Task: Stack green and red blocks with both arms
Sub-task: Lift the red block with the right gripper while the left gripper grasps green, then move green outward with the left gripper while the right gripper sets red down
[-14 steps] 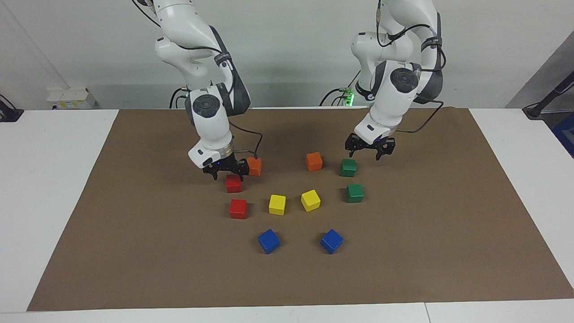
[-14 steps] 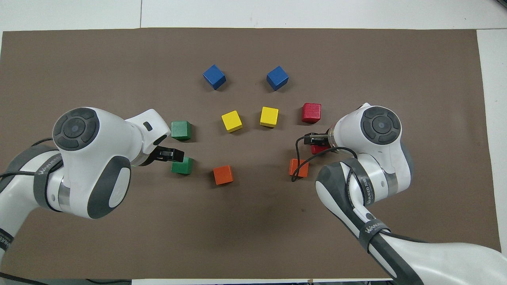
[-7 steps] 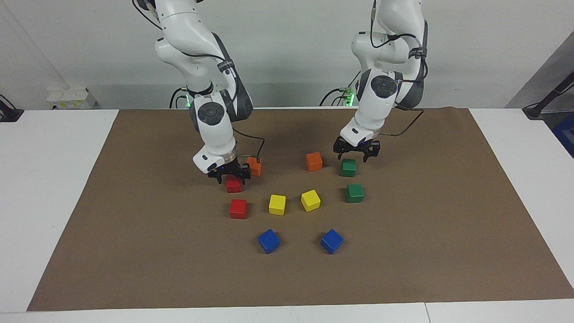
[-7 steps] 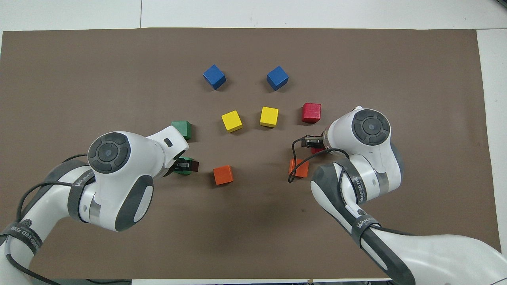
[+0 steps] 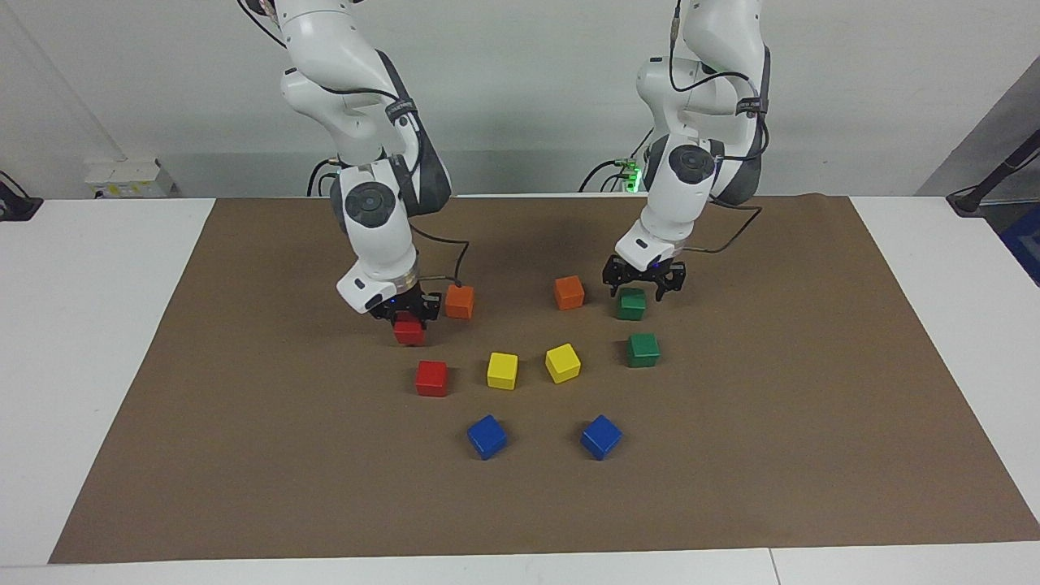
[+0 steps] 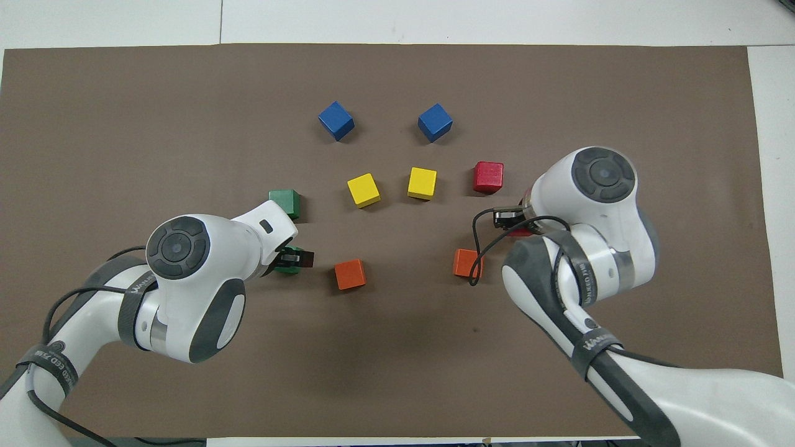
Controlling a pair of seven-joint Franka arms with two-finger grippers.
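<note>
Item: right gripper [image 5: 407, 313], fingers closed on the nearer red block [image 5: 409, 329]; second red block [image 5: 431, 378] just past it.

Item: left gripper [image 5: 643, 280], fingers spread over the nearer green block [image 5: 631, 303]; second green block [image 5: 643, 349] near.

Step, we judge: grasping. Next: we lift, then place squarely.

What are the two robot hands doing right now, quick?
Left gripper: open, fingers either side of the green block nearer the robots, not gripping it yet.
Right gripper: shut on a red block.
</note>
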